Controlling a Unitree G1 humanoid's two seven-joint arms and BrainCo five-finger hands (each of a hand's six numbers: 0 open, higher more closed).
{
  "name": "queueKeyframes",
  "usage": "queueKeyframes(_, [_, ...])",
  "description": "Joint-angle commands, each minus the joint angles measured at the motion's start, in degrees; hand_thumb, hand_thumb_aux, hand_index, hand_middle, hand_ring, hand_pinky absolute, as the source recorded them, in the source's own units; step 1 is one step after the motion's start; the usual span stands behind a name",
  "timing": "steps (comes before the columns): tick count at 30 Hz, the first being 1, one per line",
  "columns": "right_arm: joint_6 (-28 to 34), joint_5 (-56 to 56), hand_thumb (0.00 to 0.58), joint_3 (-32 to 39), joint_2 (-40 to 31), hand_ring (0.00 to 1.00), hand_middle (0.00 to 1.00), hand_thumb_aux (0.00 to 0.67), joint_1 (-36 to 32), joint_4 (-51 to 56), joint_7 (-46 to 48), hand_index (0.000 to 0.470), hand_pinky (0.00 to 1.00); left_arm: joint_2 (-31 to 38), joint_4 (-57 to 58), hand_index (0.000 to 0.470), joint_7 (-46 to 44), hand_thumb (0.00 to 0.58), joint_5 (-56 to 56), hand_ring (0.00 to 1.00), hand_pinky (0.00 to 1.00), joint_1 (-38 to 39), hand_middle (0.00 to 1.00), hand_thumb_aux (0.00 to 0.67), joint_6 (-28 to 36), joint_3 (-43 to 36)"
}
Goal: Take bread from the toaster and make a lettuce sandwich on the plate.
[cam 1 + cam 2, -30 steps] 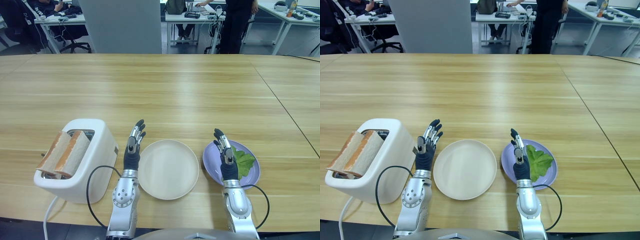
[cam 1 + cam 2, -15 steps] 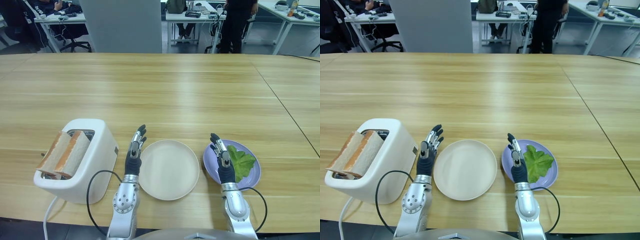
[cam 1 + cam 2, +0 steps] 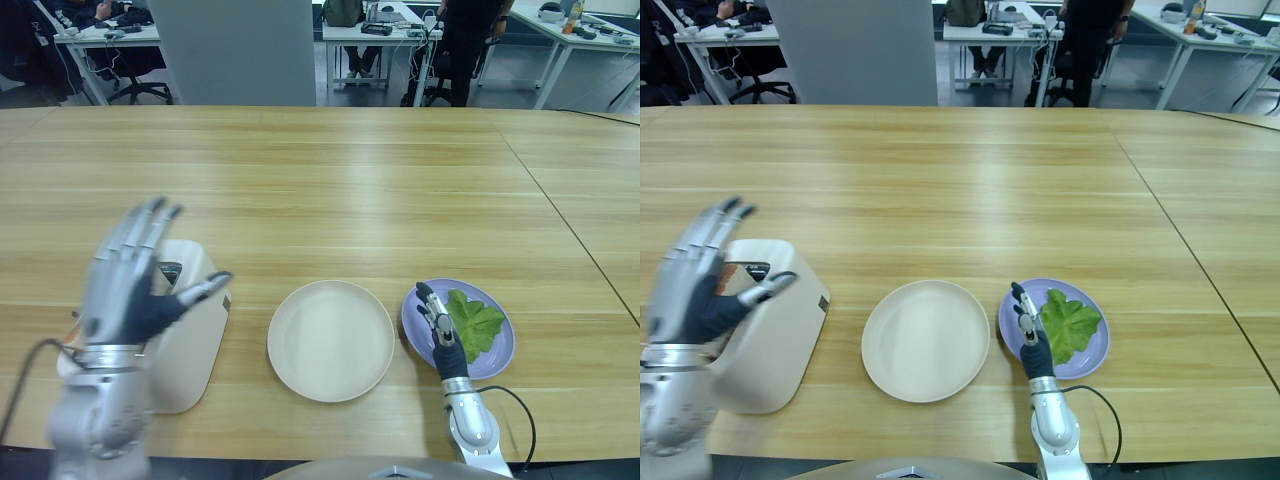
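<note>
Motion belongs almost wholly to the left robot hand (image 3: 130, 285). 1 second ago it was held above the desk (image 3: 350, 170) between the toaster (image 3: 780, 335) and the cream plate (image 3: 330, 340), fingers straight and close together. Now it is lifted high in front of the toaster, fingers spread wide, holding nothing. It covers the slots where the 2 slices of bread stood upright, so the bread is hidden for now. The right robot hand (image 3: 440, 335) has sunk slightly over the purple plate (image 3: 505, 345). Its fingers are straight and empty, beside the lettuce (image 3: 472, 322). The view has also drifted a little, so the small shifts of the plates are the camera's. I judge this the opening reach for the 1st slice: nothing is on the cream plate yet.
</note>
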Motion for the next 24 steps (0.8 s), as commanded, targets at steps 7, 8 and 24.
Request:
queueKeyframes(7, [-0.3,-0.1,0.000,0.1,0.4,0.00,0.00,0.000,1.5,-0.6,-1.5,0.000,0.00,9.4,13.5,0.000,-2.8,0.000,-0.9,0.00,0.00,6.7,0.00,0.000,-1.5,17.8])
queueKeyframes(8, [-0.3,0.0,0.000,-0.1,0.4,0.00,0.00,0.000,1.7,-0.9,-1.7,0.000,0.00,10.0,15.0,0.000,-3.4,0.000,-0.9,0.00,0.00,7.3,0.00,0.000,-1.6,18.3])
queueKeyframes(24, [-0.3,0.6,0.000,-1.0,-0.5,0.00,0.00,0.000,3.3,-2.9,-2.0,0.000,0.00,9.9,20.4,0.000,-8.2,0.000,-2.1,0.00,0.00,11.1,0.00,0.000,-2.8,11.7])
